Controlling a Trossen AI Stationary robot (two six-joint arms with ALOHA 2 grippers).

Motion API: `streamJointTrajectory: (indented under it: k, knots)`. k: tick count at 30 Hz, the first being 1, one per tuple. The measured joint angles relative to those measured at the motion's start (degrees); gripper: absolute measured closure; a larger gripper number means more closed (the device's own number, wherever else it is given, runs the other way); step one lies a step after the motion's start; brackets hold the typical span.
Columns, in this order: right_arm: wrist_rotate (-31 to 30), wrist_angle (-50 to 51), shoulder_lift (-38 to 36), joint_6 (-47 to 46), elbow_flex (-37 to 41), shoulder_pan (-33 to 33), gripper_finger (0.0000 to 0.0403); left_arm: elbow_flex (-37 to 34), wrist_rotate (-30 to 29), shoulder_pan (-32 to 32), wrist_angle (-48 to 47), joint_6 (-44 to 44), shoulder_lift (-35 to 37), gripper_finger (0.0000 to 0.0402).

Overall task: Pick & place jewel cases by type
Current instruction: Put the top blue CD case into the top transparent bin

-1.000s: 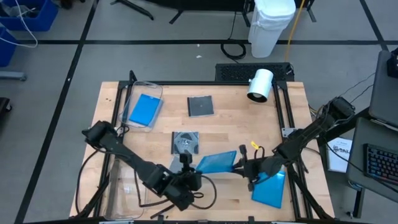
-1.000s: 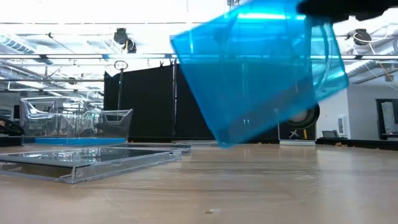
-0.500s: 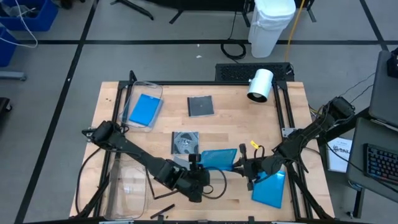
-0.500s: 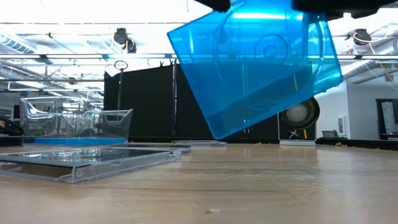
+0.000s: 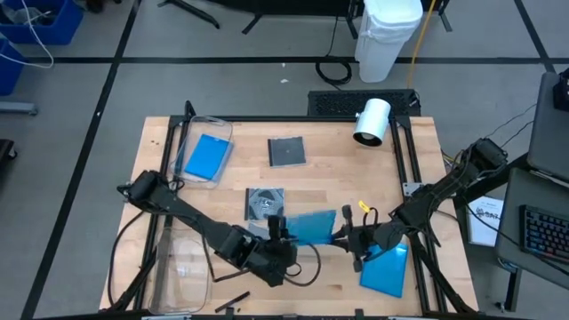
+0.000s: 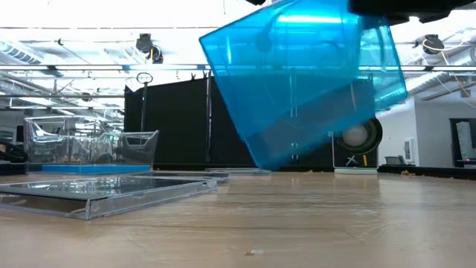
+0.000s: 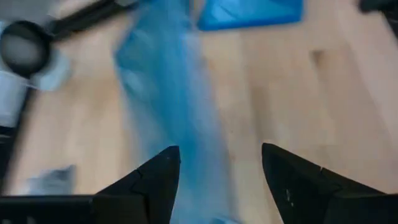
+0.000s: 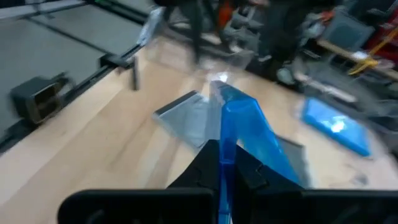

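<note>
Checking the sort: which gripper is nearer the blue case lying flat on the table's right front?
Right. The right gripper, holding another blue case, hangs just beside the flat blue case; the left gripper is farther left.

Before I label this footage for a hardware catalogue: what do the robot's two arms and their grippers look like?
Both arms are dark, slim and jointed, with black cables looping beside them. The left gripper has two black, wedge-shaped fingers. The right gripper has matching black fingers, and a small yellow tag sits by that arm's wrist.
</note>
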State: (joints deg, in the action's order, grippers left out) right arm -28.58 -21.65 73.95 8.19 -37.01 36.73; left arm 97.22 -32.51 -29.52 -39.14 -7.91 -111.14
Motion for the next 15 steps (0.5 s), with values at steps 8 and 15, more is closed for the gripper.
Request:
streamJointTrajectory:
  k: [8, 15]
  knots:
    - [-0.68, 0.09, 0.00, -1.05, 0.00, 0.00, 0.0403, 0.01, -2.12, 0.11, -0.13, -1.72, 0.24, 0.0194]
    - [-1.10, -0.44, 0.00, -1.02, 0.00, 0.00, 0.0403, 0.01, 3.52, 2.72, 0.45, -6.20, -1.43, 0.0198]
